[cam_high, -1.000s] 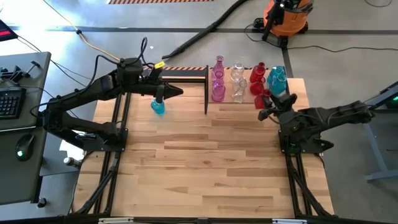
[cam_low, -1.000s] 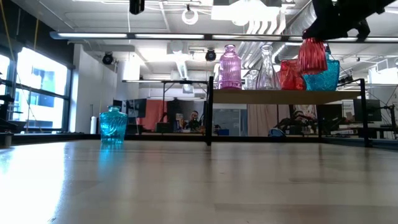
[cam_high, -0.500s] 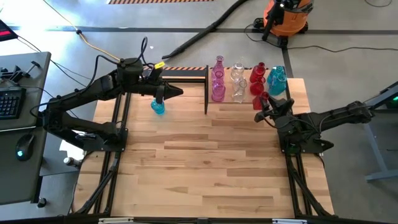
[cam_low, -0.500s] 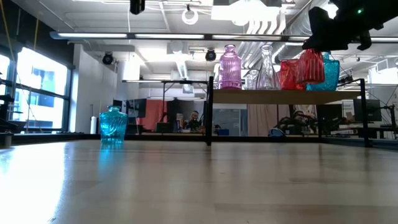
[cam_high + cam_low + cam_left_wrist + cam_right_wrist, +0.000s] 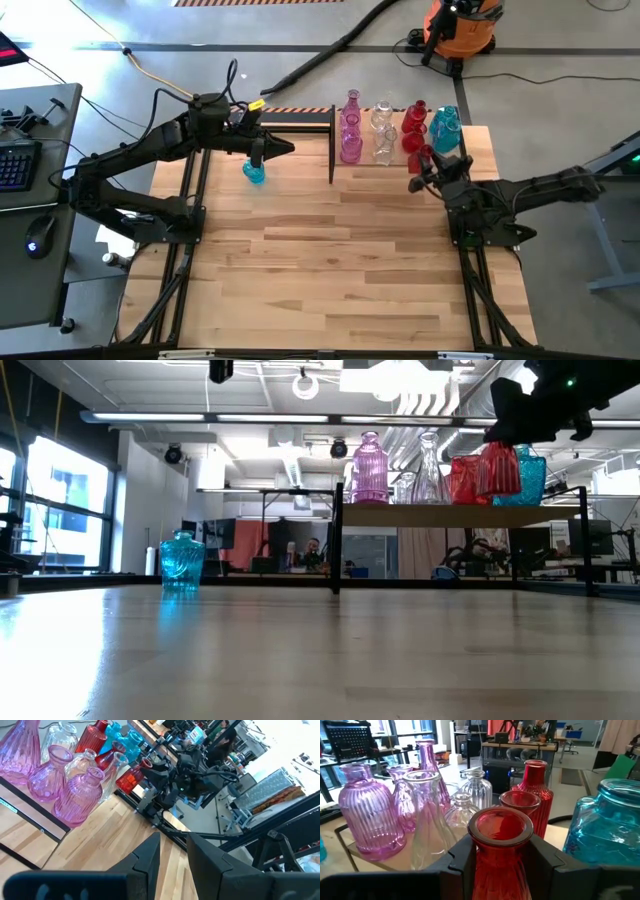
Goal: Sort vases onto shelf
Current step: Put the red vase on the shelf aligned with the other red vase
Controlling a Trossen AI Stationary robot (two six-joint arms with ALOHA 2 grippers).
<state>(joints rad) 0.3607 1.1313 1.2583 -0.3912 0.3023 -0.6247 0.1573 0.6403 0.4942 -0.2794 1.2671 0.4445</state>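
My right gripper (image 5: 502,856) is shut on a red ribbed vase (image 5: 498,468) at the right near part of the shelf (image 5: 420,515). On the shelf stand pink vases (image 5: 350,140), clear vases (image 5: 383,140), red vases (image 5: 413,128) and teal vases (image 5: 446,128). Whether the held vase's base touches the shelf, I cannot tell. A squat teal vase (image 5: 254,172) stands upright on the table, left of the shelf. My left gripper (image 5: 174,842) hovers open above it, nothing between its fingers. My right gripper pinches the red vase's neck (image 5: 501,851), just under the rim, between its two fingers (image 5: 462,862). The fingers reach in about level from the table's right side, one on each side of the neck. The vase stays upright below the gripper.
An orange vacuum (image 5: 458,28) and its hose (image 5: 340,48) lie on the floor beyond the far edge. A desk with a keyboard (image 5: 18,165) stands off the left side. The shelf's black post (image 5: 332,150) rises between the teal vase and the shelf.
My right gripper has come down and a little toward the table's left with the red vase, bringing it lower beside the vases on the shelf. The vase stays upright in the hold.
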